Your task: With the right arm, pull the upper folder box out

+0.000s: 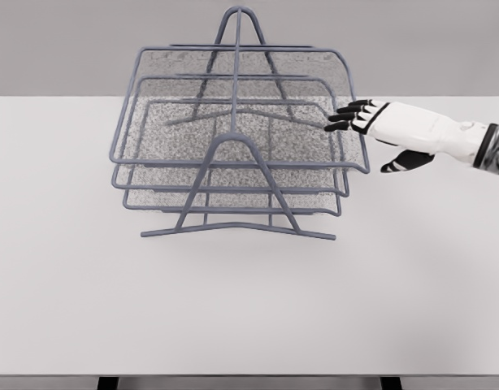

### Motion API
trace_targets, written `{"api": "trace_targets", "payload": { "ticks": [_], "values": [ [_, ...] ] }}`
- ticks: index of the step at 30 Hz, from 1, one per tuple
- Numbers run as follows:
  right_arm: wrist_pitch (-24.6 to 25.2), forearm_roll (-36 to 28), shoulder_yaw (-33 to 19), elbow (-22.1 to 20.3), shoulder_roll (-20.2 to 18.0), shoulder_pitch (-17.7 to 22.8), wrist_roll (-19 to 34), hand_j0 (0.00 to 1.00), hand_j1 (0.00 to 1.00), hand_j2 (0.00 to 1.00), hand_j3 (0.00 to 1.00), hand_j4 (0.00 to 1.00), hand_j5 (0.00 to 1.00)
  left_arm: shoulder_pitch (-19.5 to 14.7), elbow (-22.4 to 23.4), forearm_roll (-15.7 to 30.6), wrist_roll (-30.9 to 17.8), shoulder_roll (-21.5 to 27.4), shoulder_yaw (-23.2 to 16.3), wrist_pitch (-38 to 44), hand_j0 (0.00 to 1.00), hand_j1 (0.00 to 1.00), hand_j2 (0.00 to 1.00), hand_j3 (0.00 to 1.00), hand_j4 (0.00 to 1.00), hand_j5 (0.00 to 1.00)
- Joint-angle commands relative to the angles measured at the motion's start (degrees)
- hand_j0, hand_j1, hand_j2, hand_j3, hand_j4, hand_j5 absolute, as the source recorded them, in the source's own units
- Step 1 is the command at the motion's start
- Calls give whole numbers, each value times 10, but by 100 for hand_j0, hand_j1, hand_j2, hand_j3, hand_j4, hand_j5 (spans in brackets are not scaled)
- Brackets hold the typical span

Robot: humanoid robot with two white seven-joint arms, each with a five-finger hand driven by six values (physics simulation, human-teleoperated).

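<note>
A grey wire rack [233, 142] of three stacked mesh trays stands on the white table [249, 309], back of middle. The upper tray [241, 110] sits highest, its front rim curving down at the right corner. My right hand [367, 134] reaches in from the right edge, white with black fingertips [345, 118]. The fingers are extended and relaxed, their tips past the upper tray's right side rail, over the tray. The thumb [400, 162] hangs below, apart from the wire. Nothing is grasped. The left arm does not show.
The rack's A-shaped wire legs [237, 219] spread forward onto the table. A grey wall lies behind the table's far edge.
</note>
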Motion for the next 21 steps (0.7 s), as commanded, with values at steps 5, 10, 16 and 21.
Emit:
{"api": "trace_targets", "payload": {
  "ticks": [5, 10, 16, 21],
  "values": [
    [0, 6, -3, -3, -24, 0, 0, 100, 100, 100, 100, 100, 100, 0, 0, 0, 0, 0, 0, 0, 100, 100, 100, 100, 100, 100],
    [0, -9, -3, -3, -57, 1, -1, 100, 100, 100, 100, 100, 100, 0, 0, 0, 0, 0, 0, 0, 100, 100, 100, 100, 100, 100],
    [0, -18, -4, -11, -78, 1, -1, 100, 100, 100, 100, 100, 100, 0, 0, 0, 0, 0, 0, 0, 100, 100, 100, 100, 100, 100],
    [0, -24, -4, -23, -102, 5, -1, 100, 100, 100, 100, 100, 100, 0, 0, 0, 0, 0, 0, 0, 100, 100, 100, 100, 100, 100]
  ]
}}
